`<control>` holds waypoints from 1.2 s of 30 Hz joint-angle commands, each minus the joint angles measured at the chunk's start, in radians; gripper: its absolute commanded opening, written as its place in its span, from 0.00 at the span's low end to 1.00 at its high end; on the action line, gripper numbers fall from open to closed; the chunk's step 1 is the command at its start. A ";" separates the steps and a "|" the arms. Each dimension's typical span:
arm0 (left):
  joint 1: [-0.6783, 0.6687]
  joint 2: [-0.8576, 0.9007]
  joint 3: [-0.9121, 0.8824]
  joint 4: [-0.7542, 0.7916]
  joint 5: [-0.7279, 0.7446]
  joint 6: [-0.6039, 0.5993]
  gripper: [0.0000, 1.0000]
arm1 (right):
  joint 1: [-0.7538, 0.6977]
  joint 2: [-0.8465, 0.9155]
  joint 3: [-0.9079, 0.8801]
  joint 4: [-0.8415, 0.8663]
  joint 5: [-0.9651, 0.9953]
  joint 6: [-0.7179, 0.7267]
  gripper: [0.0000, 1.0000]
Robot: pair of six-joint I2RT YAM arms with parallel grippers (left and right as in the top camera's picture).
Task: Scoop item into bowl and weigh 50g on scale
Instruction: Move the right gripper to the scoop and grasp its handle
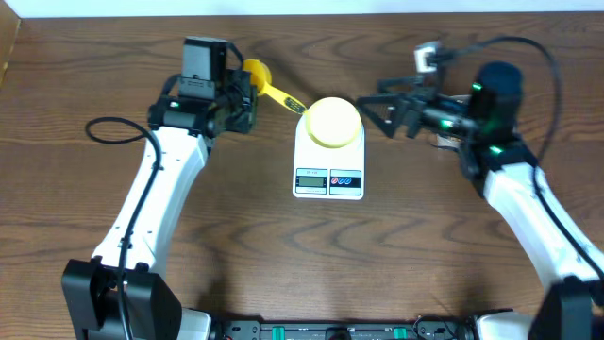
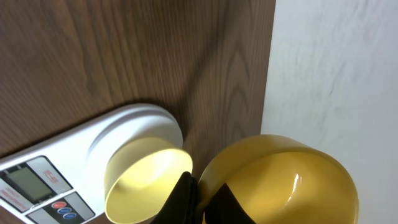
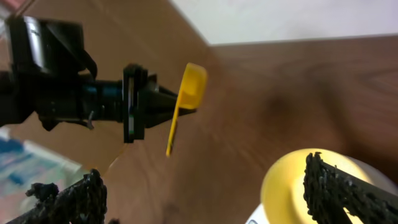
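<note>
The white scale (image 1: pixel 328 175) lies at the table's middle with the pale-yellow bowl (image 1: pixel 333 122) on its platform. The bowl looks empty in the left wrist view (image 2: pixel 146 182), where the scale (image 2: pixel 43 180) also shows. No beans are in view. My left gripper (image 1: pixel 247 89) is shut on a bright-yellow scoop (image 1: pixel 258 73), held left of the bowl and behind the scale. The scoop's cup (image 2: pixel 280 183) looks empty between the shut fingers (image 2: pixel 198 199). My right gripper (image 1: pixel 379 107) is open and empty, just right of the bowl (image 3: pixel 292 186). In the right wrist view one of its fingers (image 3: pixel 208 196) overlaps the bowl.
The table's far edge meets a white wall (image 2: pixel 336 68) just behind the scoop. A black cable (image 1: pixel 109 127) on the left arm loops out in the air to its left. Something bluish and blurred (image 3: pixel 18 163) shows at the left of the right wrist view.
</note>
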 commanded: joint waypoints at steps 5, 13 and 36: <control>-0.119 0.052 0.007 0.016 -0.084 -0.134 0.08 | 0.060 0.057 0.037 0.050 -0.018 0.075 0.99; -0.188 0.086 0.007 0.079 -0.084 -0.228 0.08 | 0.070 0.057 0.037 -0.079 0.172 0.101 0.80; -0.255 0.086 0.007 0.165 -0.075 -0.251 0.08 | 0.178 0.057 0.037 -0.084 0.370 0.149 0.50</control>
